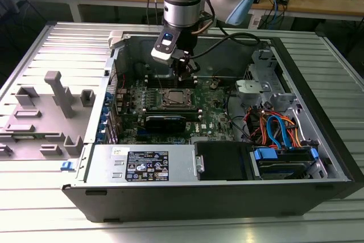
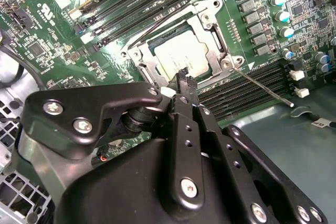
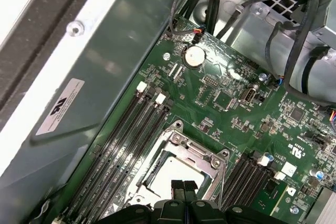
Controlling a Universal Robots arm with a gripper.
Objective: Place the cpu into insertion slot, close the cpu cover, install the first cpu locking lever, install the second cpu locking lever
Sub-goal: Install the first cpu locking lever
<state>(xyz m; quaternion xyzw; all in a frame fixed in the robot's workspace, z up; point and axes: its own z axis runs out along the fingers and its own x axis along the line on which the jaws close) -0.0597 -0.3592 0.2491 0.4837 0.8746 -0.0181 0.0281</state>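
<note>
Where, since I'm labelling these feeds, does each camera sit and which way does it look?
Exterior view: off the arm, above the open computer case, looking down inside; arm and gripper show.
First wrist view: on the wrist, looking down past the gripper at the cpu.
Second wrist view: on the wrist, looking over the gripper's black body at the cpu.
Both wrist views share the cpu.

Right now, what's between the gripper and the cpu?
In the second wrist view, only the cover's metal rim lies between the gripper and the cpu.
</note>
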